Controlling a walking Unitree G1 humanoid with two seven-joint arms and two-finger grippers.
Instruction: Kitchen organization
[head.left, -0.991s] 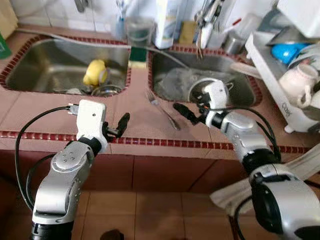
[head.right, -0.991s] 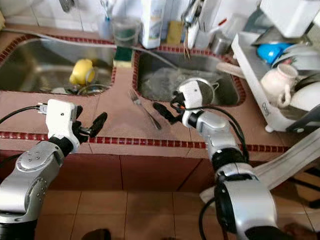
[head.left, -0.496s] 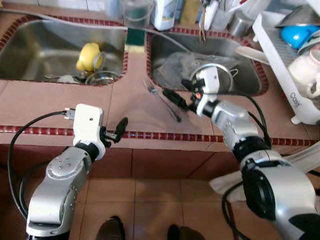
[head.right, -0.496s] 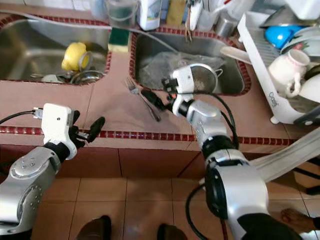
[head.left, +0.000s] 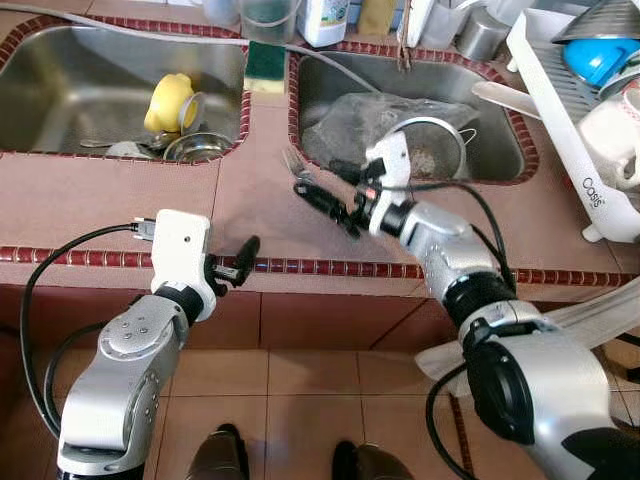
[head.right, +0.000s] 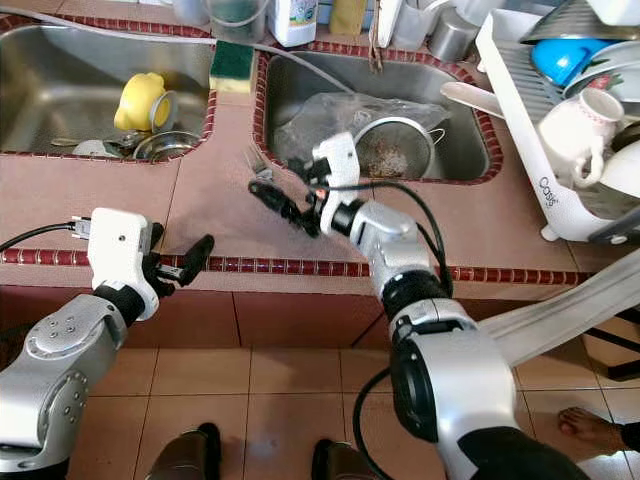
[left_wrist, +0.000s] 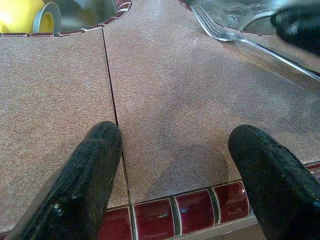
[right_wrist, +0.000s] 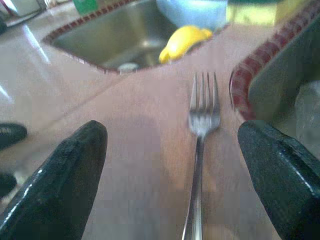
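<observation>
A metal fork (right_wrist: 200, 145) lies on the brown tiled counter (head.left: 120, 200) between the two sinks, tines toward the back wall. My right gripper (head.left: 318, 192) hovers open just above its handle, one finger on each side of it in the right wrist view. My left gripper (head.left: 240, 262) stands open at the counter's front edge with nothing between its fingers (left_wrist: 87, 180). From there the fork (left_wrist: 225, 35) lies ahead and apart.
The left sink (head.left: 60, 90) holds a yellow cup (head.left: 168, 100) and metal bits. The right sink (head.left: 500, 130) holds a strainer (head.left: 432, 150) and clear plastic. A sponge (head.left: 265, 80) sits between them. A white dish rack (head.left: 590, 150) stands right. Someone's bare foot (head.right: 585, 425) is on the floor.
My right gripper has moved left along the counter to sit over the fork's handle. The left gripper has moved down a little. The camera has tilted down.
</observation>
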